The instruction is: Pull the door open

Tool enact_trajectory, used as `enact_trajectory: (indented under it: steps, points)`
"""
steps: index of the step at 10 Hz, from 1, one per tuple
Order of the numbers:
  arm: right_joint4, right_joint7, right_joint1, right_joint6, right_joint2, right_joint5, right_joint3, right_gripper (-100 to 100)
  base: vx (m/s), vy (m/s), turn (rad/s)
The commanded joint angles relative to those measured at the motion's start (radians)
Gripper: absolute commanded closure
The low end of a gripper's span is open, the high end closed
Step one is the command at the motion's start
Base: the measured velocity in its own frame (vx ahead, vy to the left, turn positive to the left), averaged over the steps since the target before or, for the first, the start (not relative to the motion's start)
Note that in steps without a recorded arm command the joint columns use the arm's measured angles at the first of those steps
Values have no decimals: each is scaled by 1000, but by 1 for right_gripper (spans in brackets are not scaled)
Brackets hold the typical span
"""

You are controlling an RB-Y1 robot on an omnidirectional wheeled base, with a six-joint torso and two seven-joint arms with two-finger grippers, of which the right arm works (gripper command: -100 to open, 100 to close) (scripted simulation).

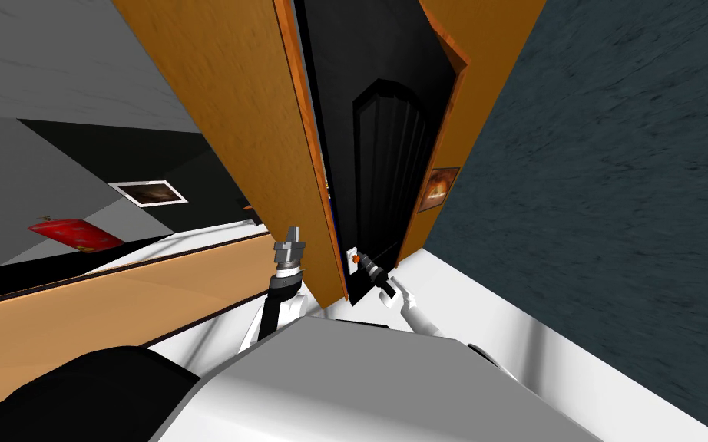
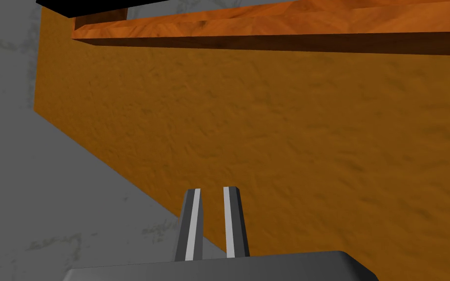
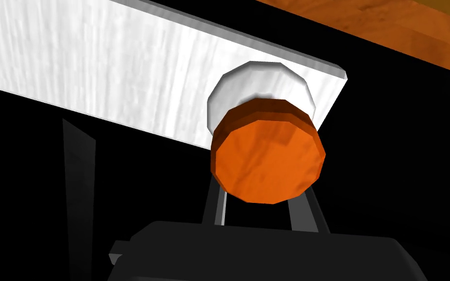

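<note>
Orange wooden door point(image 1: 245, 115) ajar; black area point(image 1: 360, 46) between its edge and orange frame point(image 1: 483, 23). White plate point(image 3: 97, 73) at door's free edge carries round orange knob point(image 3: 268, 151). Right gripper point(image 1: 368, 267) at knob, fingers pressing knob's sides. Left gripper point(image 2: 212, 191) near door's face, not touching; fingers almost together, holding nothing.

The knob point(image 3: 268, 151) sits on a plate point(image 3: 121, 73) at the edge of the door point(image 1: 253, 115), between the fingers of the right tool point(image 3: 260, 205).

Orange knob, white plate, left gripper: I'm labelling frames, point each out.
orange knob point(image 3: 268, 151), right wrist view, round front face.
white plate point(image 3: 97, 73), right wrist view, bare flat face.
left gripper point(image 2: 213, 191), left wrist view, midway between fingertips.
</note>
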Motion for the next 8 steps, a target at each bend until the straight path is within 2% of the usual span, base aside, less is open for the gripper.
enact_trajectory:
  steps: [1,8]
  points:
    - [8,-34,15,-17,15,-37,29,100,-25,-33,70]
    - [8,-34,15,-17,15,-37,29,100,-3,-4,-6]
